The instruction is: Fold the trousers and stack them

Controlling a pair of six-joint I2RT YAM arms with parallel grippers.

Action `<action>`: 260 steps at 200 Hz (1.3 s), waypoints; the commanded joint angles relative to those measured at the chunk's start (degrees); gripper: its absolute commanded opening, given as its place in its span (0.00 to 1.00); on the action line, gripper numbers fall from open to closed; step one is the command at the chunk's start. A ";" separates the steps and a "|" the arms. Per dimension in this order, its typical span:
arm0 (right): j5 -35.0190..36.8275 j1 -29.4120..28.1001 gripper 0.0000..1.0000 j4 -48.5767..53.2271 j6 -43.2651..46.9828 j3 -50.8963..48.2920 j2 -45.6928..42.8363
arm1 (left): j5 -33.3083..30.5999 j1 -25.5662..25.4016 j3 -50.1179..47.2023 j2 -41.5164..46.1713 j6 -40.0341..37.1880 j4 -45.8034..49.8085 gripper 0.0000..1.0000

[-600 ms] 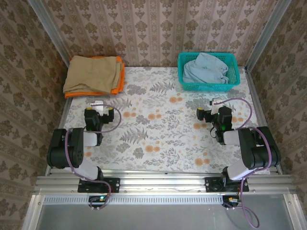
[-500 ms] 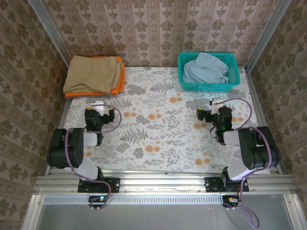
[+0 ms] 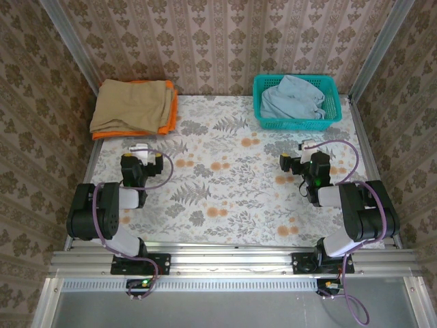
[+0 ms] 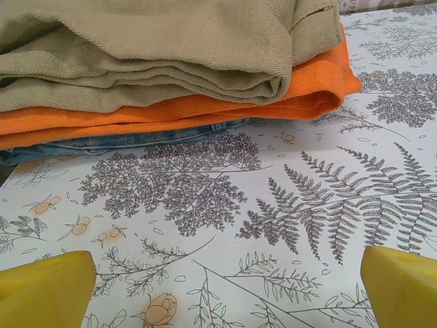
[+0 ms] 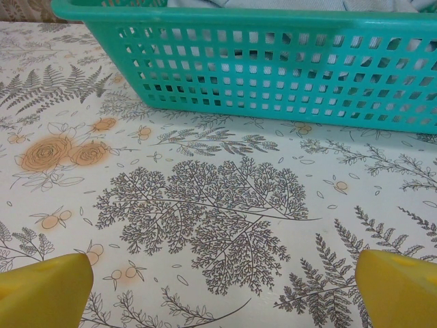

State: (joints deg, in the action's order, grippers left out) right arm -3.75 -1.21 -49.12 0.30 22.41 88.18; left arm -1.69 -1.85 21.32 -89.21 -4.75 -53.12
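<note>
The pale light-blue trousers point(image 3: 292, 98) lie crumpled in a teal basket point(image 3: 328, 121) at the back right of the table. My right gripper point(image 3: 308, 147) hovers low over the table in front of that basket, open, with nothing between its yellow fingertips point(image 5: 44, 287); in the right wrist view the basket's mesh wall point(image 5: 273, 61) stands a short way ahead of the gripper point(image 5: 225, 290). My left gripper point(image 3: 138, 152) sits at the left side, also open and empty point(image 4: 229, 290), its fingertips point(image 4: 403, 283) wide apart over the bare floral tablecloth.
A folded stack stands at the back left: tan-beige cloth point(image 3: 133, 104) on orange cloth point(image 3: 168, 117). The left wrist view shows the tan cloth point(image 4: 157, 48), the orange cloth point(image 4: 205, 109) and a blue denim edge point(image 4: 136, 139) beneath. Walls enclose the table on three sides.
</note>
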 commanded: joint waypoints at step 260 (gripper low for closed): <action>2.30 -8.06 0.91 67.83 -26.20 44.19 -20.63 | -2.37 -6.73 8.83 74.42 37.73 59.31 1.00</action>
State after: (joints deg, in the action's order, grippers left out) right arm 5.37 -9.65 9.30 -18.94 64.60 63.88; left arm -9.04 -10.09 37.60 -21.89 20.69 1.41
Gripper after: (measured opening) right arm 0.947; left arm 0.998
